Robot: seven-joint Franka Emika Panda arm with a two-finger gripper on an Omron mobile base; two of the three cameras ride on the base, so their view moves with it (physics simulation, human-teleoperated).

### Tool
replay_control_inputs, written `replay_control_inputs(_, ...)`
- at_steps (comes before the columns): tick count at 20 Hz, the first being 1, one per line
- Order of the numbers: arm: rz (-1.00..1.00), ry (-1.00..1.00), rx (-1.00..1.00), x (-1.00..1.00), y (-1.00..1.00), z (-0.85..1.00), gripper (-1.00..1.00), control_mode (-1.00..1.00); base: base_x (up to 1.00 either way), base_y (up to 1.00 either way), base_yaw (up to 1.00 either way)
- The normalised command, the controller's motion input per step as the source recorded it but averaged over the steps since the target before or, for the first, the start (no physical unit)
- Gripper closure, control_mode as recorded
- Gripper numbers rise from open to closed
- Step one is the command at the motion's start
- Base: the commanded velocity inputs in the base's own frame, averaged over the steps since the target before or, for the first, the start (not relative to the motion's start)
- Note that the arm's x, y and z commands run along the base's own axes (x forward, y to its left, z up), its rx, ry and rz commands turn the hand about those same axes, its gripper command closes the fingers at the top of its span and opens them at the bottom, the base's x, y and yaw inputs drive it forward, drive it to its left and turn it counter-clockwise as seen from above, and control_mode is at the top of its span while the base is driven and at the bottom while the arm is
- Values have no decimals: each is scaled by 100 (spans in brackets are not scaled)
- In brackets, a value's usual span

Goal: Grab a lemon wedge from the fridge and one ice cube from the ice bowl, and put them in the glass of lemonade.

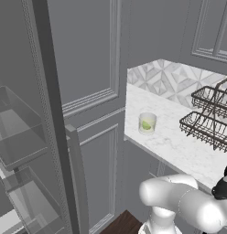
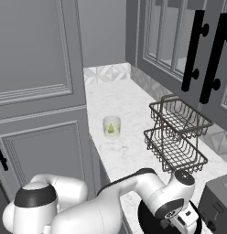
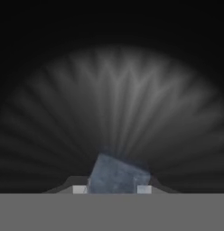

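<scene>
My gripper (image 3: 111,189) reaches down into the dark ice bowl (image 2: 143,220) at the near end of the counter. The bowl's ribbed inner wall (image 3: 123,103) rises behind the fingertips. A pale blue ice cube (image 3: 116,175) sits tilted between the two fingertips (image 3: 79,189), which are closed against it. Further along the marble counter stands the glass of lemonade (image 1: 147,123) (image 2: 111,126), upright, with a small yellow-green wedge shape inside it. The fridge (image 1: 24,137) stands open at the left, showing clear bins and shelves.
A two-tier dark wire basket rack (image 2: 177,132) (image 1: 209,119) stands on the counter to the right of the glass. A grey toaster (image 2: 218,205) sits beside the bowl. Grey panelled cabinets with black handles (image 2: 193,50) hang above.
</scene>
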Motion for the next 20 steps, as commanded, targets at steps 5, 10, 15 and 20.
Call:
replay_control_inputs(5,0,0,0,0,0,0,100,-100,0,0,0)
replay_control_inputs(10,0,-10,1,-4,0,8,100,-100,0,0,0)
replay_control_inputs(15,0,-12,5,0,0,41,100,-100,0,0,0)
replay_control_inputs(20,0,-12,8,0,0,54,100,-100,0,0,0)
